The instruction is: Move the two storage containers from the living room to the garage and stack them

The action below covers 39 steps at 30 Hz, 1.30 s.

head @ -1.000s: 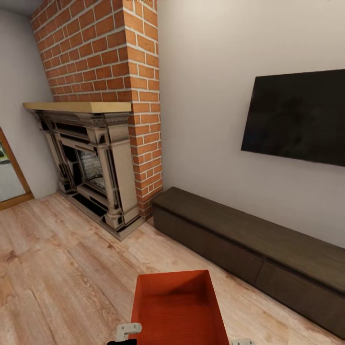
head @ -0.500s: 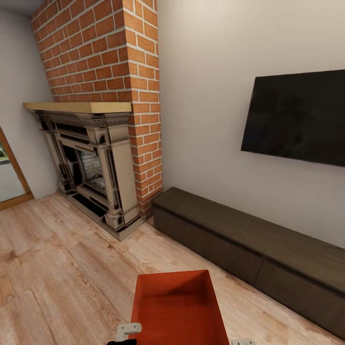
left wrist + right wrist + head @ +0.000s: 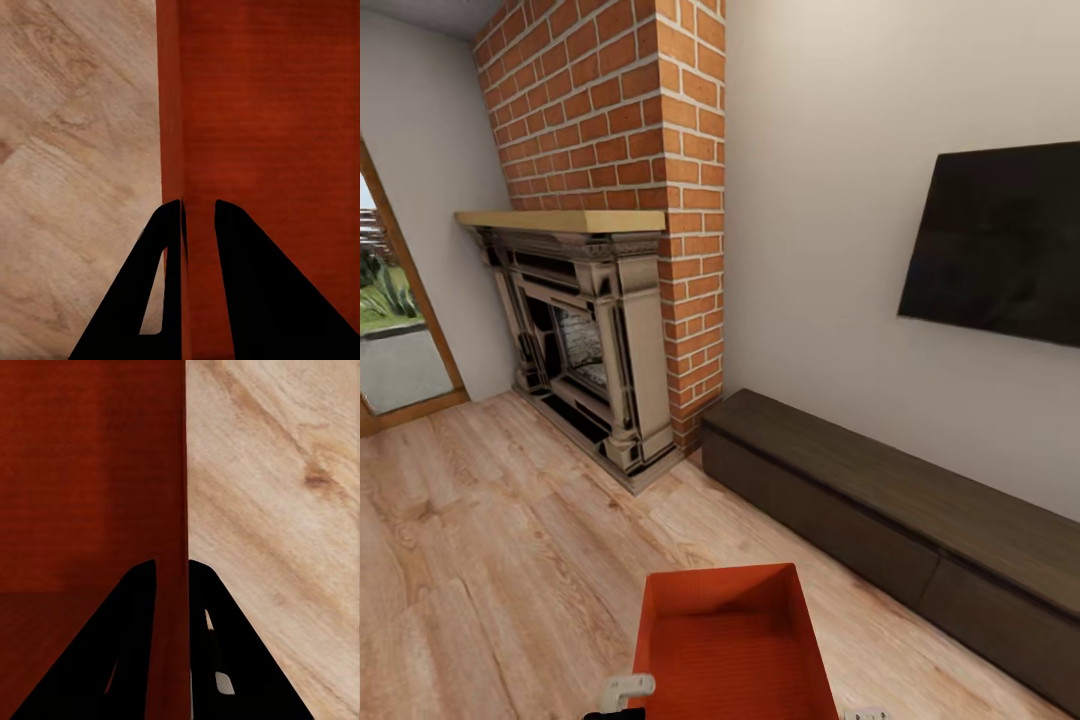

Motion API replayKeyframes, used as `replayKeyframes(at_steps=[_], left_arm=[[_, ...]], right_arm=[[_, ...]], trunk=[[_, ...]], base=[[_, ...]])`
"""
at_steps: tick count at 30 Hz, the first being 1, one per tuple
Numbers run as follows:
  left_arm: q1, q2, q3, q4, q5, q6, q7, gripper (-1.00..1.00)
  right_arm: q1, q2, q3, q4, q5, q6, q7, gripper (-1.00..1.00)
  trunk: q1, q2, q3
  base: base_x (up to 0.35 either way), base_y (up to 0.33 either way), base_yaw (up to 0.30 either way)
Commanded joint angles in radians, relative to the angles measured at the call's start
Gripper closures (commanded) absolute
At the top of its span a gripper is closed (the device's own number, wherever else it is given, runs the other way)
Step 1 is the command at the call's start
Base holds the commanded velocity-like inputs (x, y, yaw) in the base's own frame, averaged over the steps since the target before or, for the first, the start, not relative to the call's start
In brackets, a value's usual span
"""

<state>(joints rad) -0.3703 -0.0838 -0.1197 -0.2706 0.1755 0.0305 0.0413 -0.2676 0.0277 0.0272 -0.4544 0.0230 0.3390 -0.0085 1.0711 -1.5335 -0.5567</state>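
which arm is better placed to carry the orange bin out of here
Neither alone: left gripper clamps one side wall of the storage container, right gripper clamps the opposite wall. It is held over the wood floor, so both should carry.

Brick fireplace [image 3: 610, 330]; black wall screen [image 3: 1000, 245]; low dark cabinet [image 3: 900, 520]

Home living room [image 3: 560, 560]: brick fireplace [image 3: 600, 330], wall TV [image 3: 1000, 245], plank floor.

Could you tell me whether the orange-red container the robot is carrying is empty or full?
Empty: the storage container shows only its bare ribbed bottom in the head view.
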Motion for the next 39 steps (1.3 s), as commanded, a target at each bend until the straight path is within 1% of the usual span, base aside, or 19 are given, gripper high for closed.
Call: replayKeyframes(at_steps=[1, 9, 18, 39], left_arm=[[-0.001, 0.012, -0.005, -0.004, -0.005, 0.003, 0.01, 1.0], [-0.002, 0.012, -0.005, -0.004, -0.005, 0.003, 0.01, 1.0], [-0.001, 0.013, -0.005, -0.004, -0.005, -0.02, 0.011, 1.0], [-0.001, 0.013, -0.005, -0.004, -0.004, -0.023, 0.011, 1.0]], right_arm=[[0.001, -0.001, 0.02, 0.0, -0.017, 0.006, 0.001, 1.0], [0.001, 0.0, 0.02, 0.0, -0.016, 0.006, 0.001, 1.0], [0.001, 0.0, 0.02, 0.0, -0.015, 0.006, 0.001, 1.0], [0.001, -0.001, 0.02, 0.0, -0.015, 0.006, 0.001, 1.0]], trunk=[[0.0, -0.001, -0.002], [0.0, -0.001, -0.008], [0.0, -0.001, -0.014], [0.0, -0.001, -0.03]], base=[[0.0, 0.0, 0.247], [0.0, 0.0, 0.249], [0.0, 0.0, 0.25], [0.0, 0.0, 0.25]])
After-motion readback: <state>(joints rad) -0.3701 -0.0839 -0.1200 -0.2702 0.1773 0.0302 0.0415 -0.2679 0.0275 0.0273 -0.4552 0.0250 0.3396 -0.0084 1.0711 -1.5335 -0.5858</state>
